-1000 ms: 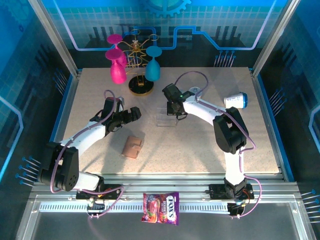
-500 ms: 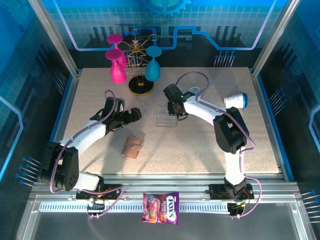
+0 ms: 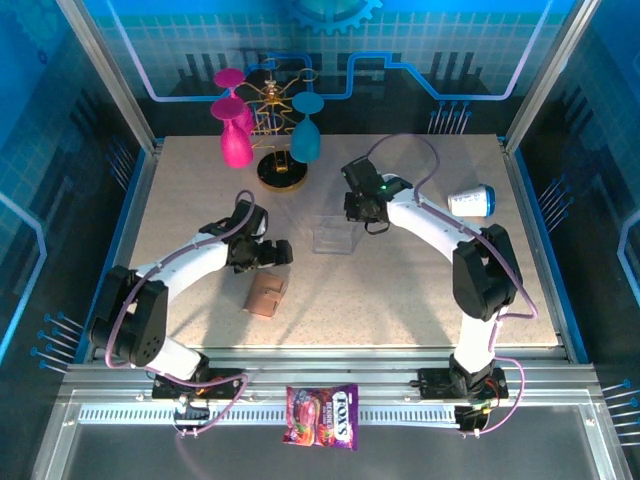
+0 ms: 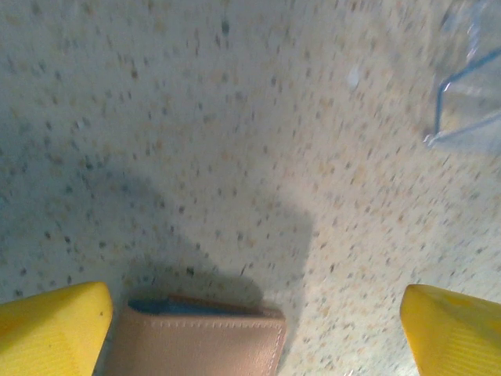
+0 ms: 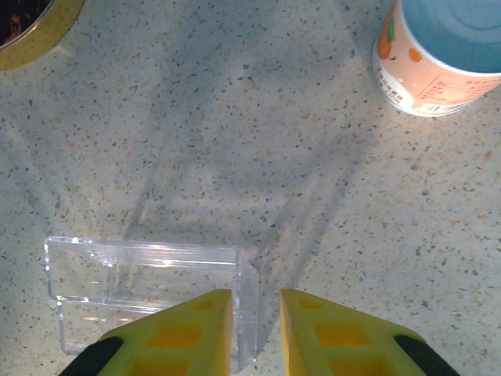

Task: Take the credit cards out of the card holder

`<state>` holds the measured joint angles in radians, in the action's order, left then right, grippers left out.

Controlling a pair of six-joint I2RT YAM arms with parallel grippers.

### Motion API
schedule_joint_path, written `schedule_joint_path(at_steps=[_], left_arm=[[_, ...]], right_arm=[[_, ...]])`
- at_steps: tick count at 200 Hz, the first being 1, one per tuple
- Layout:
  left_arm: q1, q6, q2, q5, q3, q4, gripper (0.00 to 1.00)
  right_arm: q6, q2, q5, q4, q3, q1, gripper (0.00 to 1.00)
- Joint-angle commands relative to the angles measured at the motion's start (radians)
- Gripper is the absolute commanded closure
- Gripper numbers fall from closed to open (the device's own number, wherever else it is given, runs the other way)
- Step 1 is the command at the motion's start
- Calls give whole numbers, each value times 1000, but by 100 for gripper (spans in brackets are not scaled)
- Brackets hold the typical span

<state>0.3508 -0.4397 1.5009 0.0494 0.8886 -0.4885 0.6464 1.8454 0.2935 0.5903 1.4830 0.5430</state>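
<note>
Worktop (image 3: 420,290): clear box (image 3: 335,236) sits near centre. Right hand (image 5: 257,329) is at the box's 1 o'clock, fingers slightly parted with nothing in the gap. Wallet (image 3: 266,295) lies folded flat at the box's 7 o'clock. Left hand (image 3: 278,252) is spread wide, just above the wallet's 12 o'clock edge. Cup (image 3: 470,201) lies on its side at the box's 3 o'clock, well apart.

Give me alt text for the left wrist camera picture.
The left claw hangs wide open above a tan card holder at the bottom edge, on a speckled table. Corner of a clear plastic box shows upper right.
</note>
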Motion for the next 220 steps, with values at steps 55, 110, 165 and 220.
schedule_joint_path(at_steps=[55,110,165,220], left_arm=[[83,-5,73,-95,30,-186,1],[135,7,110,-123,47,-283,1],[161,9,127,-126,56,-320,7],[177,4,128,-130,53,-325,9]], right_arm=[[-48,-36,-89,-9,-30,-51,71],[-59,-29,-109,-9,-34,-67,70],[-74,-32,-114,-6,-32,-81,70],[-74,-50,-112,-9,-46,-87,70]])
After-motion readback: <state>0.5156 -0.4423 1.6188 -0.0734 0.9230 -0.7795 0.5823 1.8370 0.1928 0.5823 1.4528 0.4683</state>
